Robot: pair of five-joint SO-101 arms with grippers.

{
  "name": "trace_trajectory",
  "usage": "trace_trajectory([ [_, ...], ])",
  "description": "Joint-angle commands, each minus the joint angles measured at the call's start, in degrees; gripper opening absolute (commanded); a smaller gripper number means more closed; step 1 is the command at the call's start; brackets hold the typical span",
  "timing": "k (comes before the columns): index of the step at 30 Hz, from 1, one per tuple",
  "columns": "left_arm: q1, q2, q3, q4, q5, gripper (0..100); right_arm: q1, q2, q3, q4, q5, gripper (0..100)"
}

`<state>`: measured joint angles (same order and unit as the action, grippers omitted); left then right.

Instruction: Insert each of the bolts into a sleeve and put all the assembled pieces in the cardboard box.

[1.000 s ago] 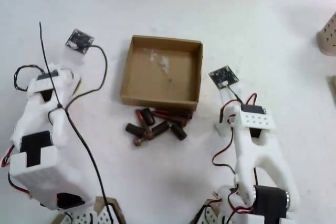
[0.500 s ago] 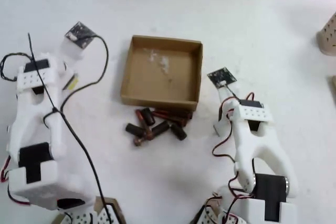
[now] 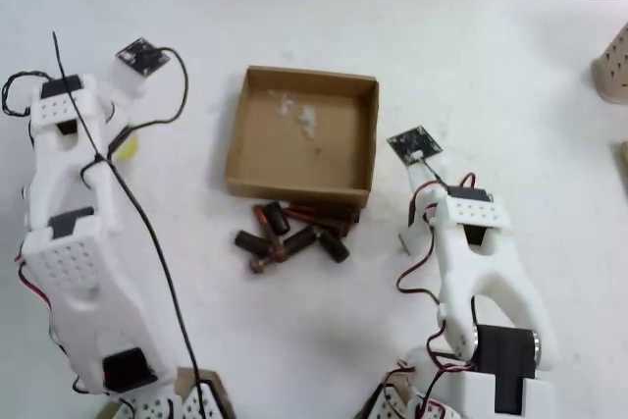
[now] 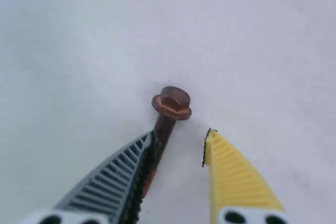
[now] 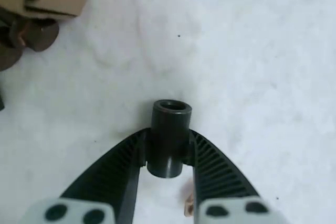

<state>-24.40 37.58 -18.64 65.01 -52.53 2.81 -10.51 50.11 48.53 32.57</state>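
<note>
Bolt rusty brown, hex-flanged head, sleeve black

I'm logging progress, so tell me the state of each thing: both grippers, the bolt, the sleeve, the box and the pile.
left gripper: open, fingers apart.
bolt: between them, against the grey one, clear of the yellow.
right gripper: shut.
sleeve: clamped in it, open end empty.
box: open, empty.
pile: loose on table, by box.
</note>
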Motion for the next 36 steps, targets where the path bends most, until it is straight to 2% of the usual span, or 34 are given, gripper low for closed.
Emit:
trace_trajectory([
  [1, -0.8, 4.6, -8.8, 0.4, -0.8, 18, 0.4, 0.0, -2.4, 0.2, 0.7, 1.8],
  [6, -0.8, 11.2, -14.5, 0.7, -0.4, 18, 0.2, 0.0, -2.4, 0.0, 0.7, 1.8],
  [8, -0.6, 12.7, -15.5, 1.1, -0.3, 14, 0.2, 0.0, -2.4, 0.0, 0.7, 1.8],
  [11, 1.2, 12.9, -16.0, 5.2, -0.3, 3, 0.2, 0.0, -2.4, 0.0, 0.7, 1.8],
  [14, 3.4, 12.4, -18.3, 13.7, 2.1, 3, 0.2, 0.0, -2.4, 0.0, 0.7, 1.8],
  [16, 4.9, 11.7, -21.2, 20.7, 9.4, 2, 0.2, 0.0, -2.4, 0.0, 0.7, 1.8],
  [19, 6.5, 11.1, -26.2, 26.9, 23.4, 2, 0.1, 0.0, -2.4, 0.0, 0.7, 1.8],
  [24, 5.8, 11.0, -33.8, 32.2, 51.0, 2, 0.1, 0.0, -2.4, 0.0, 0.5, 1.8],
  [28, 4.7, 11.0, -35.8, 35.3, 67.7, 2, 0.2, 0.0, -2.4, 0.0, 0.4, 1.8],
  [31, 4.2, 11.0, -35.4, 35.3, 71.0, 2, 0.3, 0.0, -2.4, 0.0, 0.4, 1.8],
  [36, 4.0, 9.5, -35.1, 35.1, 65.3, 2, 0.3, 0.0, -2.4, 0.0, 0.4, 1.8],
])
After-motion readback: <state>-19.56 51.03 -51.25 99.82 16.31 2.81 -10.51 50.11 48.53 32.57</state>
